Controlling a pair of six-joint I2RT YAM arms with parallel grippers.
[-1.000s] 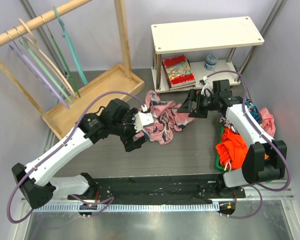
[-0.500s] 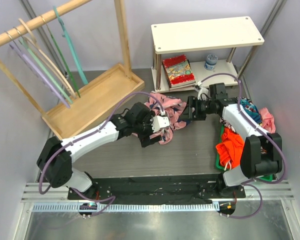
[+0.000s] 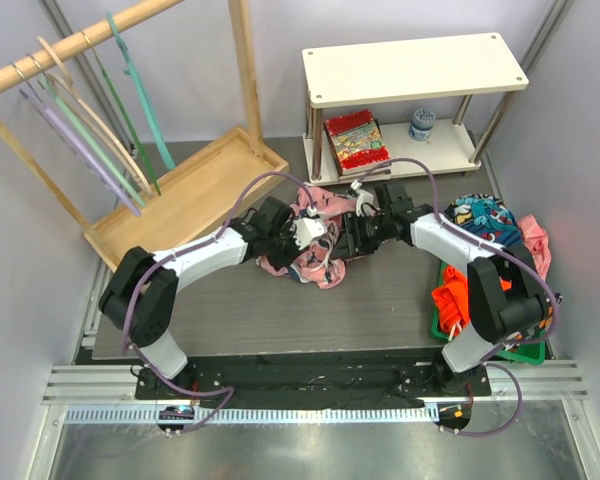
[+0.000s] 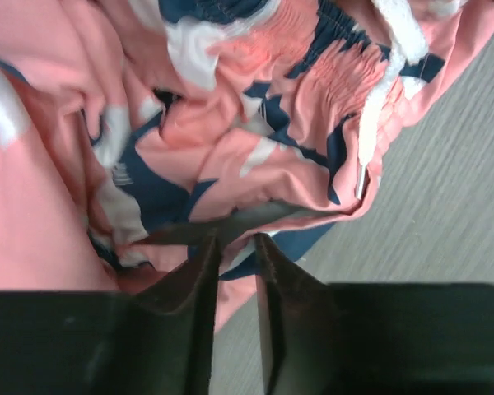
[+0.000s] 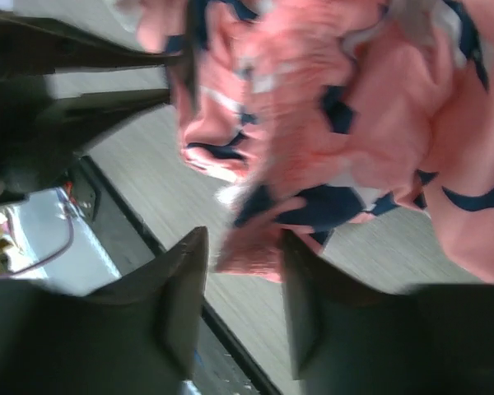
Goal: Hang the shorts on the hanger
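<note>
1. Nearest the camera, both arms rise from a black base bar [image 3: 300,370] at the near edge of the grey table [image 3: 380,310] and bend inward toward its middle.
2. At the near right stands a green bin [image 3: 436,328] holding an orange garment [image 3: 455,290]. Just behind it lies a turquoise patterned cloth [image 3: 480,212].
3. The shorts [image 3: 315,262] lie in a crumpled heap on the middle of the table, between the two arms and in front of the shelf. They are pink with navy and white shapes. The white drawstring [image 4: 370,123] trails across the gathered waistband toward the bare table.
4. The left hand [image 4: 235,247] meets the heap from the left. Its fingers [image 4: 193,313] stand close together with a narrow gap, and a shadowed fold of the shorts lies across the tips. Whether the fold is clamped cannot be told.
5. The right hand [image 5: 243,280] meets the heap from the right. Its fingers stand moderately apart, with a pink and navy fold of the shorts hanging between them. The wrist view is blurred, so whether that fold is pinched cannot be told.
6. Behind the heap stands a cream shelf [image 3: 410,65]. Its lower board carries a red patterned book [image 3: 356,140] and a small jar [image 3: 421,122].
7. At the far left, a wooden rack with a tray base [image 3: 190,200] carries a sloping rail [image 3: 80,45]. The hanger [image 3: 149,110], thin and teal, hangs by its hook as the rightmost of a row on that rail, just beside a dark green one and well apart from the shorts.
</note>
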